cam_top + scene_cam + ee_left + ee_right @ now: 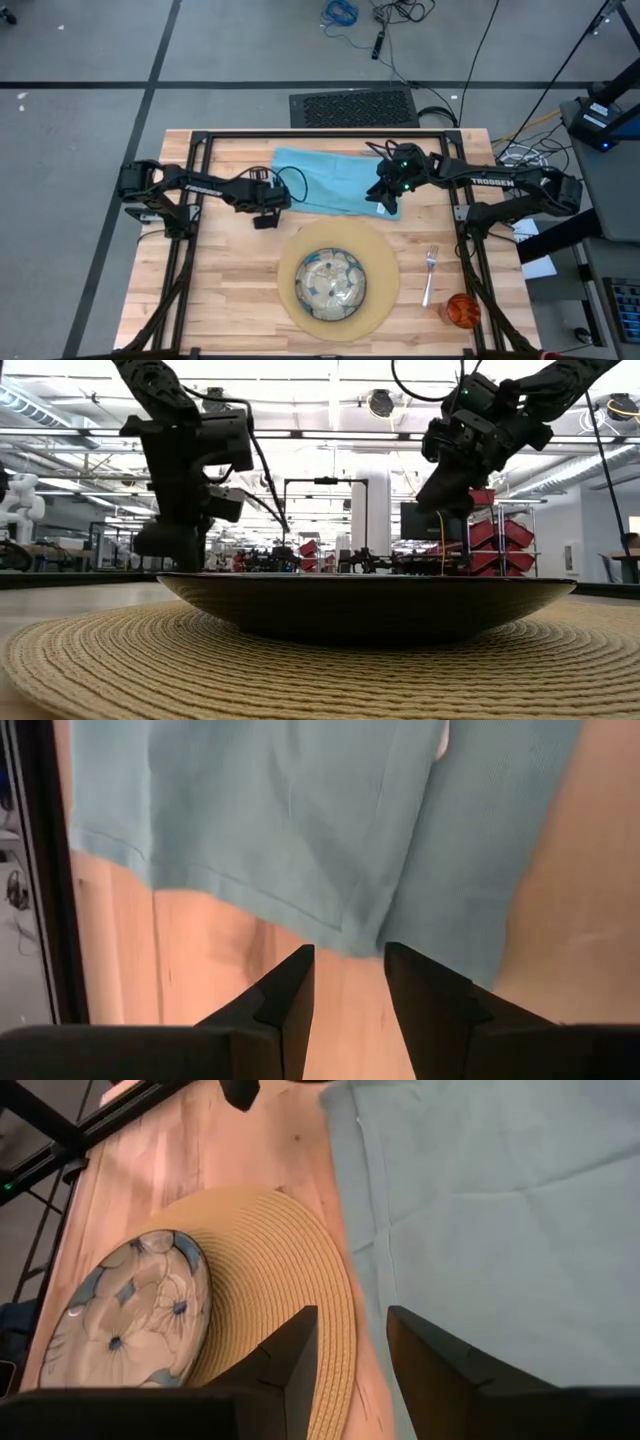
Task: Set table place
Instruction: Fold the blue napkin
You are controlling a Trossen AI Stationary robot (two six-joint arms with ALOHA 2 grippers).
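left pincer [268,218] slightly spread just beside teal napkin [320,178] edge, right pincer [385,203] slightly spread over napkin's opposite end

It was a large robotics lab or workshop: red storage bins [500,535] on racks, ceiling strip lights [330,435], loose cables [385,15] on grey floor

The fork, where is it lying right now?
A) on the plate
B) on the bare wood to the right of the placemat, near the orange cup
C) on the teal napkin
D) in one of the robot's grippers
B: in the high view the fork lies on the table, right of the placemat, just above the orange cup, clear of the plate and napkin.
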